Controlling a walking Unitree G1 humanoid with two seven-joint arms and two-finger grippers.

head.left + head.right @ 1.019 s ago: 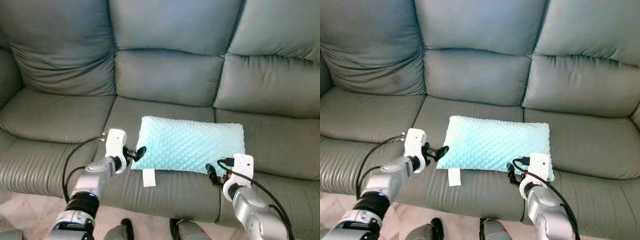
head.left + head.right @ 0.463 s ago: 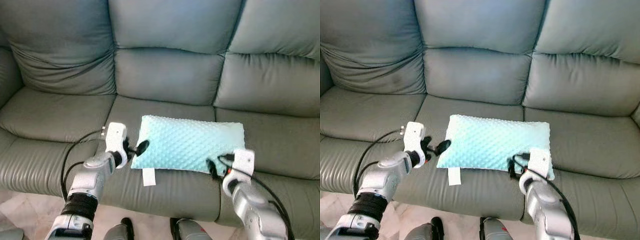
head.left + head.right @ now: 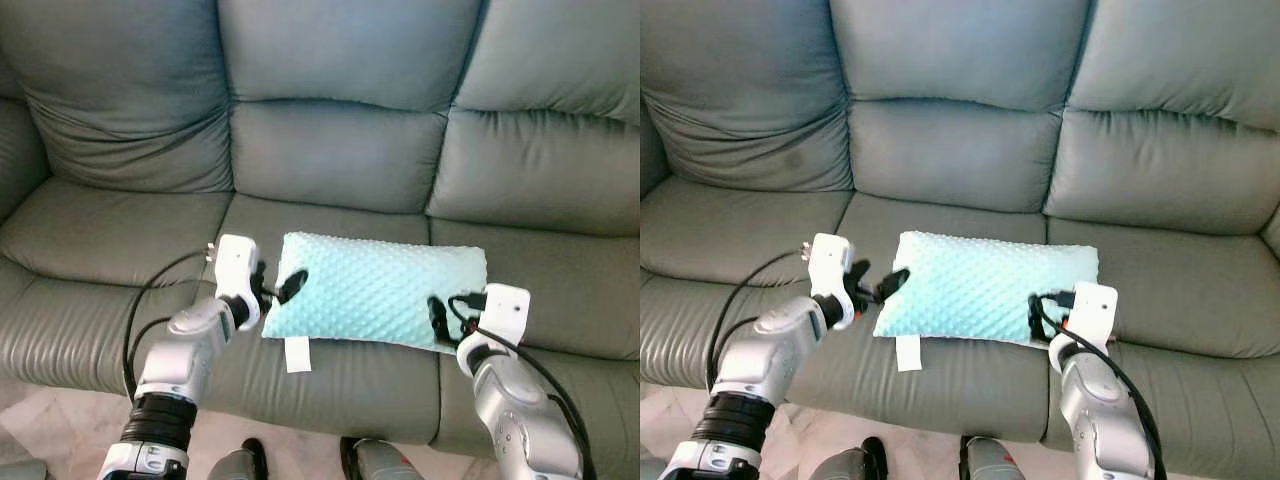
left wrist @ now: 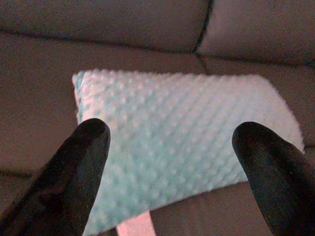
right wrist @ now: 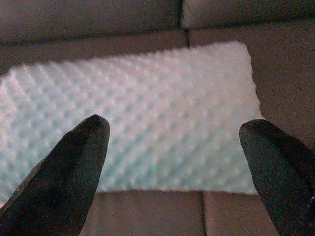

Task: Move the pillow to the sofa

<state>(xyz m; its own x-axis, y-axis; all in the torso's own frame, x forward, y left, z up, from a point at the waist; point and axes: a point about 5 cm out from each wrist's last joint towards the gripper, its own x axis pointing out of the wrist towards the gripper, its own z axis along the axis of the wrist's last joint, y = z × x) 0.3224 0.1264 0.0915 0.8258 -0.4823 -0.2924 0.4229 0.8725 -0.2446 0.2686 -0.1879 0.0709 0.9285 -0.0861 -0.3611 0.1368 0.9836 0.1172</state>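
With the pale-blue dimpled fabric pillow (image 3: 378, 290) lying flat on the grey leather sofa (image 3: 330, 160), I'd draw my spread-open left hand (image 3: 278, 287) and right hand (image 3: 436, 316) straight back, without snagging it.

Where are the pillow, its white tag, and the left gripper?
pillow (image 3: 375, 292), left eye view, middle of its bumpy top face.
white tag (image 3: 297, 354), left eye view, middle of the label hanging off the front edge.
left gripper (image 3: 277, 285), left eye view, midway between its open fingers at the pillow's left end.
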